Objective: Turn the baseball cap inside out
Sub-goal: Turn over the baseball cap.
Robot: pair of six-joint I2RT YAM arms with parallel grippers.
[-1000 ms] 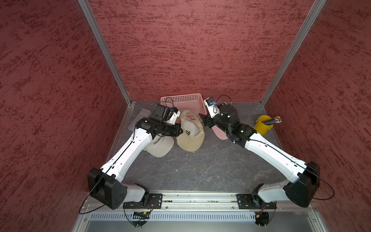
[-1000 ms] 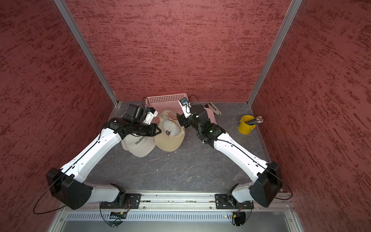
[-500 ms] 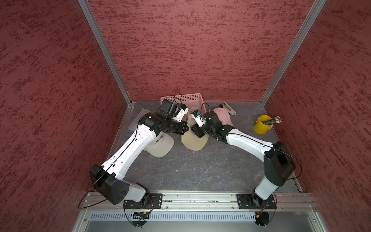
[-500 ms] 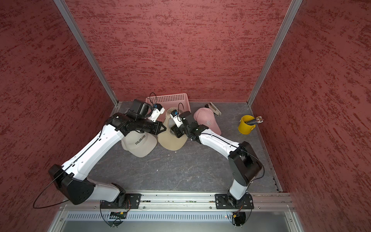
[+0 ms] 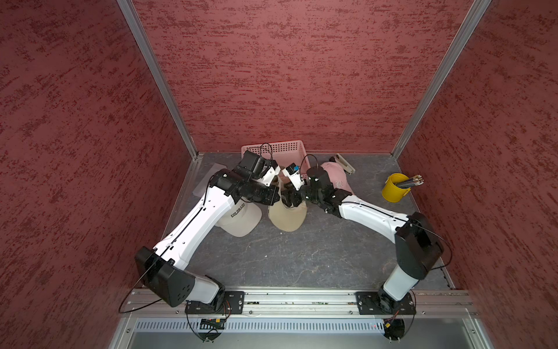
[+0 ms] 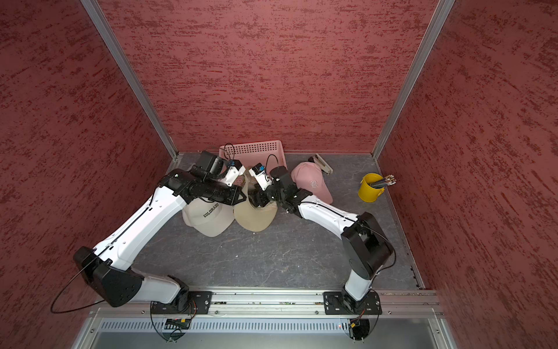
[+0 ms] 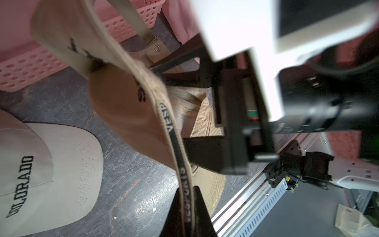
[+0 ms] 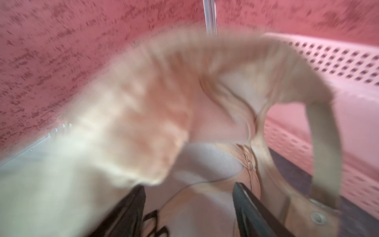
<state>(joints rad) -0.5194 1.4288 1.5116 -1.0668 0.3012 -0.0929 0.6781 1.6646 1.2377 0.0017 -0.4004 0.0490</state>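
Observation:
The tan baseball cap [image 5: 287,219] [image 6: 255,217] is held over mid-table with its brim off the mat and its crown raised between my two grippers. My left gripper [image 7: 187,213] [image 5: 274,195] is shut on the cap's rim, pinching the lettered sweatband. In the left wrist view the cap's crown [image 7: 123,102] hangs folded. My right gripper [image 8: 188,190] [image 5: 290,199] stands open inside the cap, its two black fingers [image 8: 246,203] spread against the pale lining [image 8: 215,162]. The back strap [image 8: 322,131] loops beside it. The right wrist view is blurred.
A white COLORADO cap [image 5: 241,219] lies under my left arm. A pink cap [image 5: 336,178] lies behind my right wrist. A pink basket [image 5: 277,148] and a stapler [image 5: 344,163] stand at the back wall, and a yellow cup of pencils [image 5: 394,189] at the right.
My right arm has swung left from the pink cap into the tan cap. The tan cap's crown has come up off the mat, and my left gripper has stayed almost in place.

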